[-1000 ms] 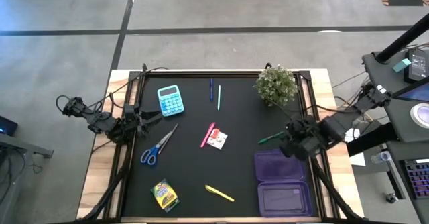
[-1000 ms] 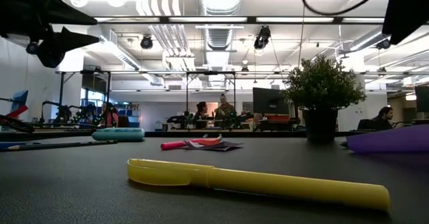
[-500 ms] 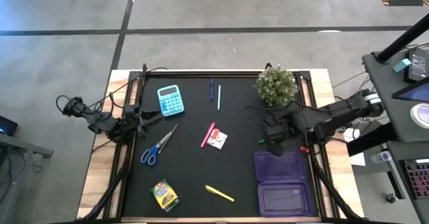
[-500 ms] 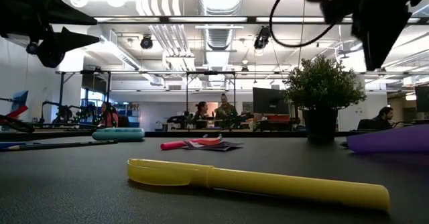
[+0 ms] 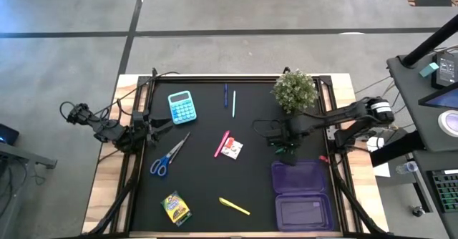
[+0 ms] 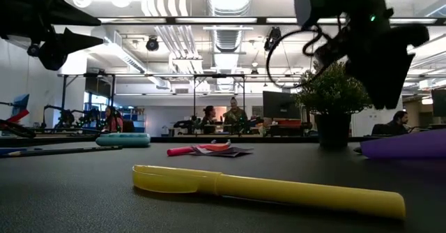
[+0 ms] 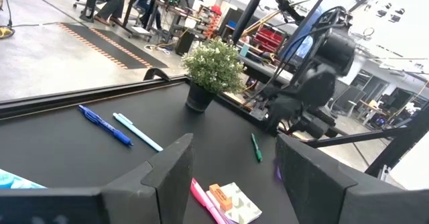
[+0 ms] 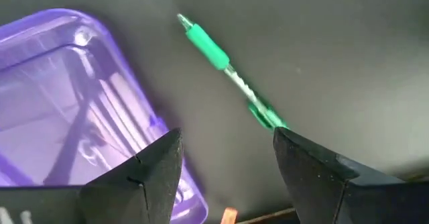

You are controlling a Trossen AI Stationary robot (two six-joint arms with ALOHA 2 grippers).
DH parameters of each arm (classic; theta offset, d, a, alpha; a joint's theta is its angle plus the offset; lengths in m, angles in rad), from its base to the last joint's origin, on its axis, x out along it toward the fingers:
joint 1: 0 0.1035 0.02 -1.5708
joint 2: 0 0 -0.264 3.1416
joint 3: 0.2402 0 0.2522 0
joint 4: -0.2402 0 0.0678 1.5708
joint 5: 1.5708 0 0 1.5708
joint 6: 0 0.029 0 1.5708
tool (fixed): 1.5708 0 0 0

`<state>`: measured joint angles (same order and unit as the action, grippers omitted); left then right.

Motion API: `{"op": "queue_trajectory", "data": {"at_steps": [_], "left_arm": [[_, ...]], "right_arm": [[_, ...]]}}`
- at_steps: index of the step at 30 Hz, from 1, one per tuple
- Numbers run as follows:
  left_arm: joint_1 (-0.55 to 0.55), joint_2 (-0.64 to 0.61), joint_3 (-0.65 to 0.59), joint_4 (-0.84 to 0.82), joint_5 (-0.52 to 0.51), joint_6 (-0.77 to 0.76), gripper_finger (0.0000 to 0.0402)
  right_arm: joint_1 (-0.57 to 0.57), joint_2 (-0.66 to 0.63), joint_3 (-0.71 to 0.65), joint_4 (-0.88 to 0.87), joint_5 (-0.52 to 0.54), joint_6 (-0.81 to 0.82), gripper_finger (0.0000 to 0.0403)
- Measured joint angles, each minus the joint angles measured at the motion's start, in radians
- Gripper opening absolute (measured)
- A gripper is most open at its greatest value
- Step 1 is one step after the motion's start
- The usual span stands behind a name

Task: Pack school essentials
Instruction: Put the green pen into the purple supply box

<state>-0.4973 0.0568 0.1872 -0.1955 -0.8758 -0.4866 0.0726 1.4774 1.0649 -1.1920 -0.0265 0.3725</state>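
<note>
My right gripper (image 5: 286, 147) hangs open, pointing down, above the green pen (image 8: 228, 70), which lies flat on the black mat beside the purple case (image 5: 300, 194). In the high view the gripper hides this pen. My left gripper (image 5: 161, 124) waits open at the table's left edge. Blue-handled scissors (image 5: 168, 157), a crayon box (image 5: 175, 208), a yellow marker (image 5: 234, 206), a pink marker (image 5: 222, 143), a white-and-red packet (image 5: 232, 149), a blue pen (image 5: 225, 96) and a light blue pen (image 5: 233, 103) lie flat on the mat.
A potted plant (image 5: 294, 91) stands at the far right, close behind my right arm. A blue calculator (image 5: 182, 106) lies at the far left. The open purple case fills the near right corner. A raised frame (image 5: 236, 76) runs along the mat's far edge.
My right gripper has swung from the table's right edge toward the middle, come down and rolled about its own axis. It now hangs over the green pen and covers it in the high view. Nothing on the mat has moved.
</note>
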Motion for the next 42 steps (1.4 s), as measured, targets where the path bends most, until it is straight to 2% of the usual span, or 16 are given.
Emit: {"op": "queue_trajectory", "data": {"at_steps": [6, 11, 29, 34, 42], "left_arm": [[0.0, 0.0, 0.0, 0.0, 0.0, 0.0, 0.0194], [0.0, 0.0, 0.0, 0.0, 0.0, 0.0, 0.0194], [0.0, 0.0, 0.0, 0.0, 0.0, 0.0, 0.0194], [0.0, 0.0, 0.0, 0.0, 0.0, 0.0, 0.0194], [0.0, 0.0, 0.0, 0.0, 0.0, 0.0, 0.0194]], "right_arm": [[-0.007, 0.099, 0.0, 0.034, 0.003, -0.059, 0.0224], [-0.024, 0.153, -0.001, 0.055, 0.078, -0.091, 0.0224], [-0.064, 0.256, -0.026, 0.114, 0.074, -0.164, 0.022], [-0.064, 0.254, -0.047, 0.127, 0.074, -0.164, 0.0175], [-0.063, 0.255, -0.053, 0.144, 0.073, -0.167, 0.0036]]}}
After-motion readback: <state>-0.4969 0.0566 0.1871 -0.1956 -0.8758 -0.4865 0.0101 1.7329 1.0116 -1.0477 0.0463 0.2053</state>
